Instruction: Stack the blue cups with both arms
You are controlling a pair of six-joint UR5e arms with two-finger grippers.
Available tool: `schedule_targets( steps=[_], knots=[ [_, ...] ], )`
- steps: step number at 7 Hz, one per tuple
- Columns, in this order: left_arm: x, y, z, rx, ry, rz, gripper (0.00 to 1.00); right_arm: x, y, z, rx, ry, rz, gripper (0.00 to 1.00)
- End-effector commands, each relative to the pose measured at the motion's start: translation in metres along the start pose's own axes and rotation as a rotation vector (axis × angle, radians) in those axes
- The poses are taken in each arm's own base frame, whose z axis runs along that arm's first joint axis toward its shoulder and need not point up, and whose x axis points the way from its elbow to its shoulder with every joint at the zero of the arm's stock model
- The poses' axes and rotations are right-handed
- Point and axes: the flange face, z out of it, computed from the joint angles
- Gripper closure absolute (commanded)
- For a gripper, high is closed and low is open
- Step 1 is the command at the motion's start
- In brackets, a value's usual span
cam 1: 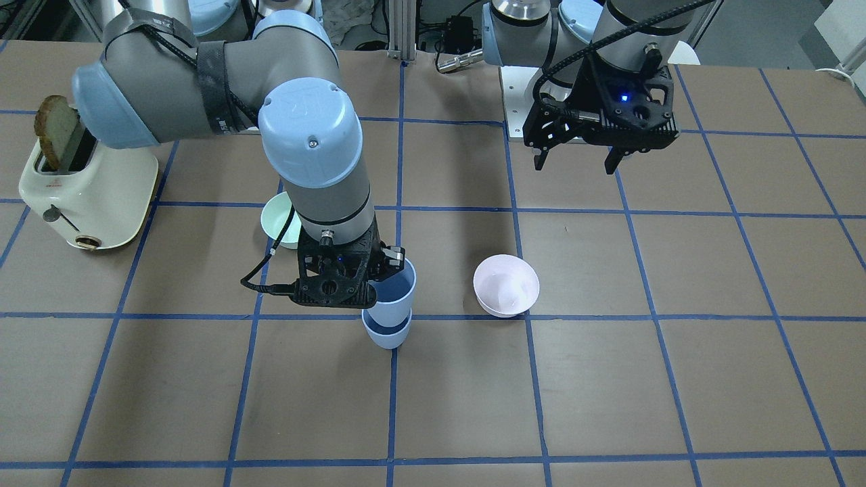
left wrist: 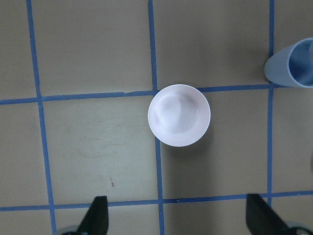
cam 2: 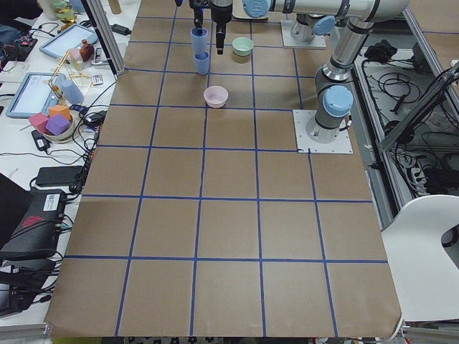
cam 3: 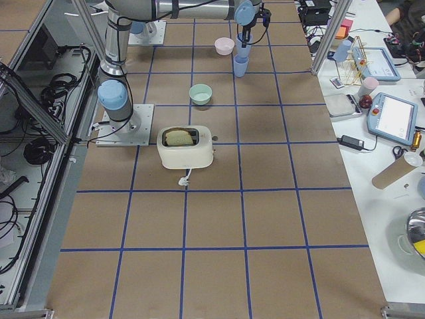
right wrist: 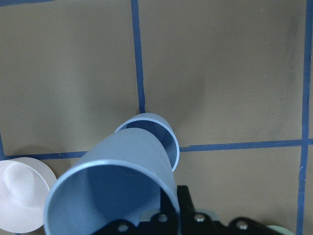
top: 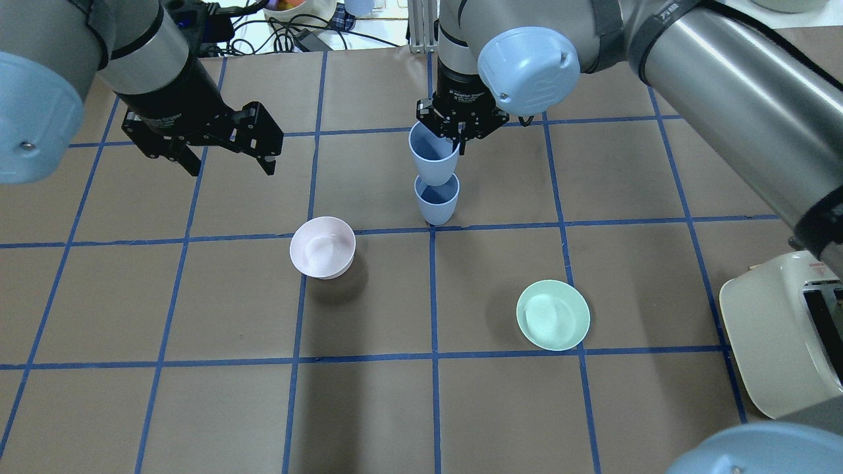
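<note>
Closest to the right wrist camera is the held blue cup (right wrist: 112,191), tilted, with one wall pinched at the rim by the closed right end effector (top: 456,135). Its base hangs at the mouth of the standing blue cup (top: 436,201), which sits upright on a tape crossing near the worktop's (top: 197,395) middle. Can't tell whether the two are touching or a hair apart. The left end effector (top: 230,168) is open wide and empty, hovering well off to the side above the pink bowl (top: 323,247). Handling, as a judgement: the cups look like light, thin, stiff plastic with smooth, likely slippery walls, and the taper lets them nest. A rim pinch with one finger inside and one outside seems the best hold, gentle enough not to flex the wall. The standing cup is unheld and light, so an off-centre push would probably tip or slide it. Count: two blue cups, two bowls, namely the pink one and the mint bowl (top: 553,315), one toaster (cam 1: 88,189) with one bread slice (cam 1: 57,128), and two arms.
</note>
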Motion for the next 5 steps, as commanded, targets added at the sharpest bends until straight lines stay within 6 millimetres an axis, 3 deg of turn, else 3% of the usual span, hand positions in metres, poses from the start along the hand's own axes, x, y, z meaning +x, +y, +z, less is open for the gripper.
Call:
schedule_targets(
  steps=[1, 3, 5],
  knots=[
    [0.0, 0.0, 0.0, 0.0, 0.001, 0.0, 0.0, 0.001, 0.004, 0.014, -0.027, 0.006, -0.005, 1.0],
    [0.0, 0.0, 0.0, 0.0, 0.001, 0.0, 0.0, 0.005, -0.002, 0.016, 0.021, 0.005, -0.006, 1.0],
    [0.0, 0.0, -0.001, 0.001, -0.001, 0.0, 0.0, 0.006, 0.003, 0.032, 0.001, -0.004, 0.007, 1.0]
  ],
)
